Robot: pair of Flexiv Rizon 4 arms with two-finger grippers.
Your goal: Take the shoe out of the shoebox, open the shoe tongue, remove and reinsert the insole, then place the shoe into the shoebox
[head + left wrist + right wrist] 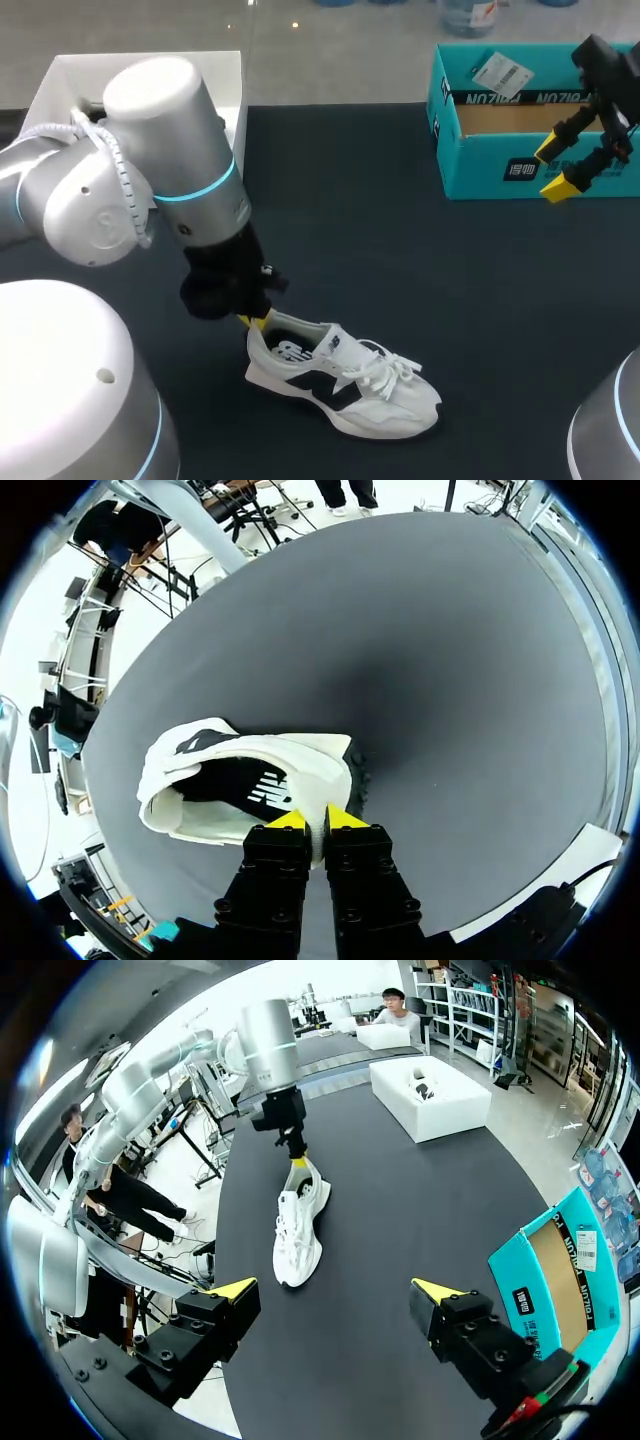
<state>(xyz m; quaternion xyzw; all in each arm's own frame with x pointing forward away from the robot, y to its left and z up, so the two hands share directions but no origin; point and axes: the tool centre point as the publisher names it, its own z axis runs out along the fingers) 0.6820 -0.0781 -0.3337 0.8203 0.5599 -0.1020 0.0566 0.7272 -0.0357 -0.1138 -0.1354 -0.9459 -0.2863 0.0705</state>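
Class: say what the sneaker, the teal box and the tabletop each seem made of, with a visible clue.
White-and-black sneaker: probably textile upper, matte, with woven laces; sole looks like foam or rubber.
Teal open shoebox: cardboard, given its raw brown inside and printed matte outside.
Dark table: matte covering without glare; material unclear.

Bright, even overhead light casts a soft shadow beside the shoe (230,780) on the dark table (480,630).

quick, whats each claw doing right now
left claw: closed on the heel edge of the shoe
right claw: open, holding nothing
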